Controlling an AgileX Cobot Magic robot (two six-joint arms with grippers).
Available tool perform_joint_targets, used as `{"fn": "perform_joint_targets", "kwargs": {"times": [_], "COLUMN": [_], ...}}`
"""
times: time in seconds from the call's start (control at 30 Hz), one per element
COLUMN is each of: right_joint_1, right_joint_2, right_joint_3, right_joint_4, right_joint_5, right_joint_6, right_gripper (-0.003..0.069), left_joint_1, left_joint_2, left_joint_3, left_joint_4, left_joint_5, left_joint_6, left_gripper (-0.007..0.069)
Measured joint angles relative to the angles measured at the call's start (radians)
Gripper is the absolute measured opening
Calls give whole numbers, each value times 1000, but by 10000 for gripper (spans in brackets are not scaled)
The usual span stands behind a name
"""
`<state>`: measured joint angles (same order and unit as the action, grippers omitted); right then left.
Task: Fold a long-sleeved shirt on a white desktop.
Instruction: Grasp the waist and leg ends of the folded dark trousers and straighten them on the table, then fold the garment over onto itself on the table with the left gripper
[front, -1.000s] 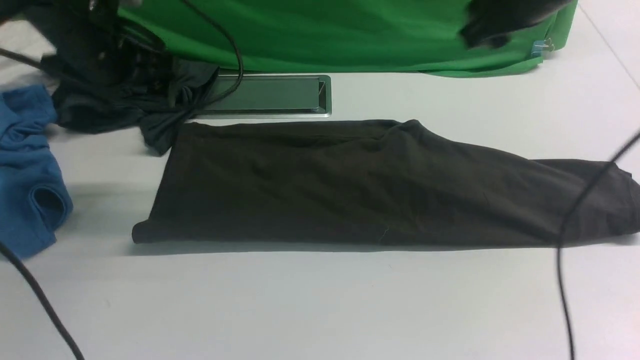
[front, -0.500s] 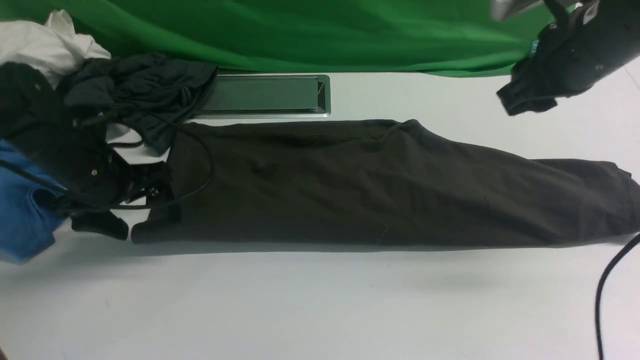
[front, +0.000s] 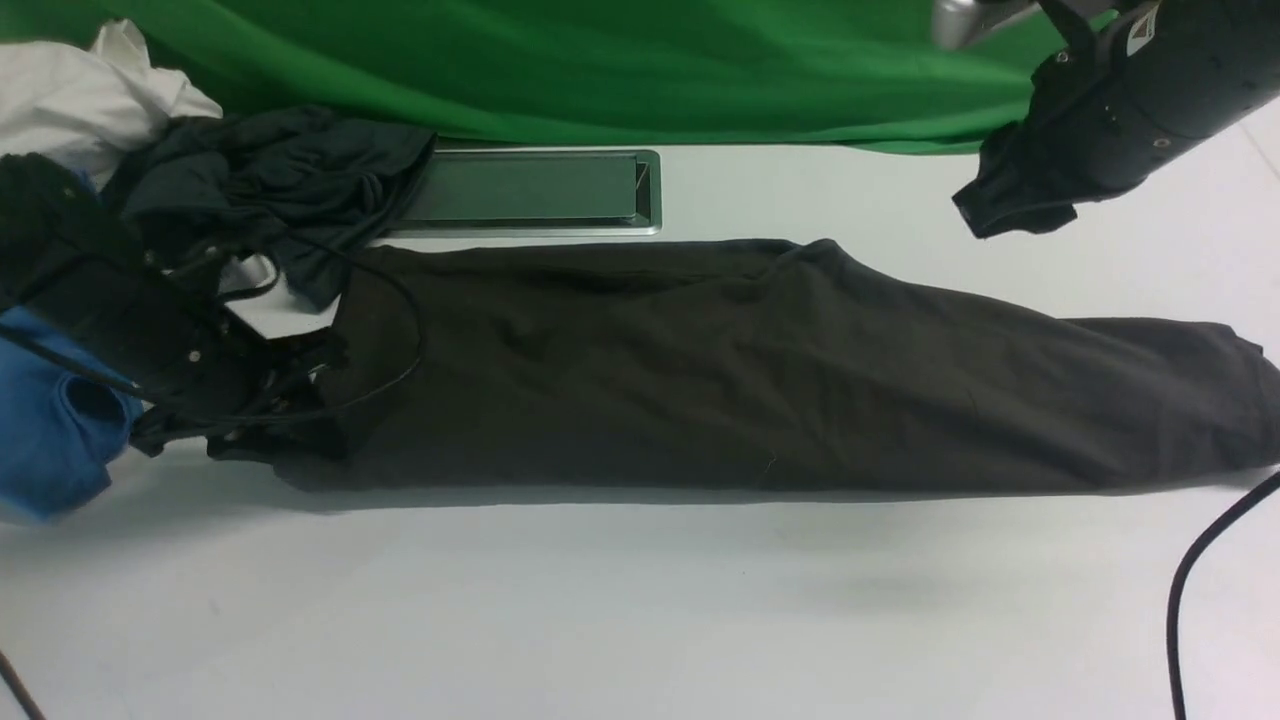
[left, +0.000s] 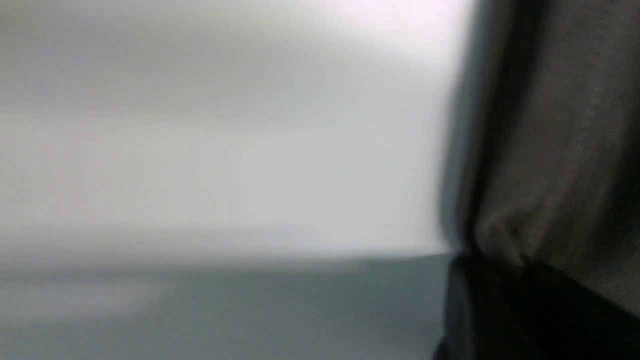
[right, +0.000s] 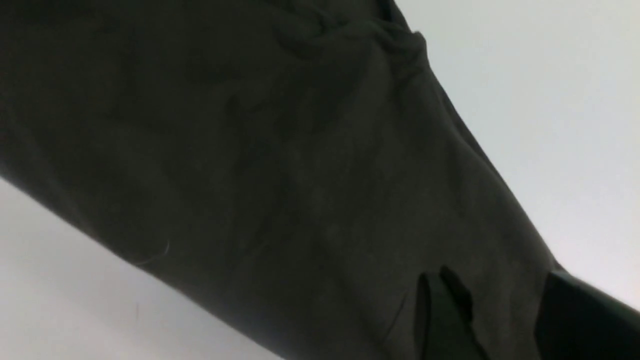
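The long-sleeved shirt (front: 760, 370), very dark olive-brown, lies folded into one long band across the white desktop (front: 600, 610). My left gripper (front: 275, 415) sits low at the band's left end, closing on a pinch of the shirt's edge; the blurred left wrist view shows cloth (left: 545, 150) bunching into the dark jaws of that gripper (left: 495, 260). My right gripper (front: 1010, 205) hangs above the table behind the shirt's right half. It is open, with both fingers (right: 440, 310) apart over the shirt (right: 250, 150) and nothing between them.
A dark teal-grey garment (front: 270, 170), a blue garment (front: 50, 440) and a white cloth (front: 80, 100) are piled at the left. A silver-framed cable hatch (front: 530, 190) sits behind the shirt, before the green backdrop (front: 600, 60). A black cable (front: 1195, 580) hangs at the right.
My left arm came down to the shirt's left end and its gripper is closing there. My right arm dropped lower and moved slightly left.
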<state>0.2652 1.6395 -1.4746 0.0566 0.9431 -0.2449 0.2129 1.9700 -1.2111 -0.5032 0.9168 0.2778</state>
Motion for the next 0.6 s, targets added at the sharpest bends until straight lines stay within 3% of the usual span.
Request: {"fn": "perform_joint_targets", "kwargs": {"times": [0.23,0.37,0.6], "right_joint_1": [0,0,-2], "right_joint_2": [-150,-303,-450], "right_joint_3": [58,230,388], "right_joint_4": [16,35,37], "right_joint_5": [29,-36,-139], "right_joint_6": [45,66,95], "right_gripper": [295,295,295], "left_joint_1": [133,238,252], "left_joint_2": [-44,-144,-209], "left_joint_3": [18,59,95], "left_joint_4": [30,16,0], "left_joint_5": [47,29,14], "left_joint_6": [23,47,75], "left_gripper": [36,36,36]}}
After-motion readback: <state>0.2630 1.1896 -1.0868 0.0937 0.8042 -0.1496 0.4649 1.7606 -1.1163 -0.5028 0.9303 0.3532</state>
